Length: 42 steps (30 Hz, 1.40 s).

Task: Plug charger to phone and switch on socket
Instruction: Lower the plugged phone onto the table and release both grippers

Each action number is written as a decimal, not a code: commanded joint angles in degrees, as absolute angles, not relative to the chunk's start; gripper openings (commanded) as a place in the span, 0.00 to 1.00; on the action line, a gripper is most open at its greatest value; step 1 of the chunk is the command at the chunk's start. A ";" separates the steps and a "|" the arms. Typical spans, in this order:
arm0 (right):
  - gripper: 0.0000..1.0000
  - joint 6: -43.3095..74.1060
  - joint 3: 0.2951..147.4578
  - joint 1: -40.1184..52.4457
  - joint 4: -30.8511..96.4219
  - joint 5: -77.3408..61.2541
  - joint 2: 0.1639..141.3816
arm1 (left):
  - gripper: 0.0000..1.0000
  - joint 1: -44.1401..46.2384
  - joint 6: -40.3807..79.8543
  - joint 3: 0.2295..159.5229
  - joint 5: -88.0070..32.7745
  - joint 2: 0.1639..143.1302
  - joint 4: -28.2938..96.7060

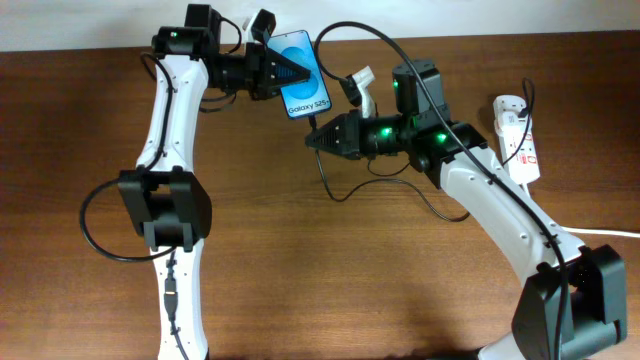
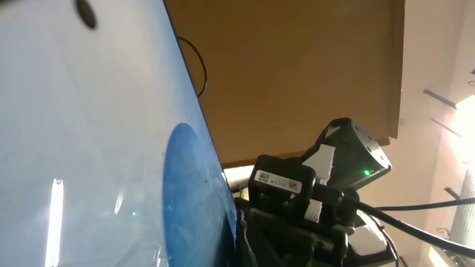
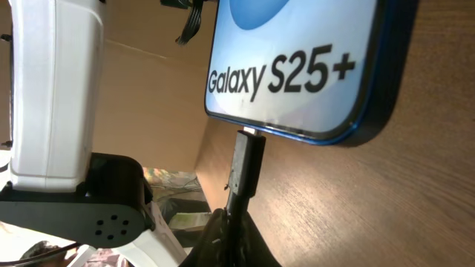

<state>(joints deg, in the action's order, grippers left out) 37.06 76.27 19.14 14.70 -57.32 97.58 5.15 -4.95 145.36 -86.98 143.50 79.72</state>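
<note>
The phone has a bright blue screen reading "Galaxy S25+" and is held tilted at the table's back by my left gripper, which is shut on it. It fills the left part of the left wrist view and shows in the right wrist view. My right gripper is shut on the charger's black connector, whose tip meets the phone's bottom edge. The charger's thin black cable curls on the table. The white socket lies at the far right.
The socket's thick white cord runs off the right edge. A small white part sits on my right gripper. A black cable arcs over the back of the table. The wood table stretches toward the front.
</note>
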 commanded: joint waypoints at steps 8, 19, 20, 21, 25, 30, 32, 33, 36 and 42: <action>0.60 36.07 76.77 14.83 14.41 -56.25 97.54 | 0.00 7.73 -6.13 146.19 -83.90 143.13 80.47; 0.89 15.00 76.82 5.28 39.86 -42.92 93.45 | 0.00 9.30 -24.84 137.21 -57.91 143.48 91.11; 0.88 14.98 76.82 5.28 41.23 -41.12 93.45 | 0.00 9.78 -25.89 133.97 -56.51 143.48 89.58; 0.88 14.96 76.82 5.28 41.78 -40.10 93.45 | 0.00 9.98 -25.87 130.76 -55.66 143.48 87.37; 0.89 14.79 76.82 5.30 43.18 -38.74 93.47 | 0.00 9.98 -22.59 124.51 -51.62 143.52 78.41; 0.89 14.79 76.82 5.30 44.51 -36.77 93.47 | 0.00 10.04 -18.68 122.41 -47.48 143.59 74.65; 0.89 14.76 76.82 5.30 44.69 -36.77 93.47 | 0.00 10.09 -18.68 121.38 -46.76 143.68 74.41; 0.89 14.76 76.82 5.30 44.86 -36.77 93.47 | 0.00 10.09 -18.65 120.79 -46.68 143.68 74.41; 0.89 13.72 76.82 5.28 45.69 -36.75 93.47 | 0.01 10.09 -18.65 118.78 -46.68 143.68 74.41; 0.89 13.69 76.82 5.28 45.67 -36.75 93.47 | 0.11 10.09 -18.68 117.89 -46.63 143.68 74.46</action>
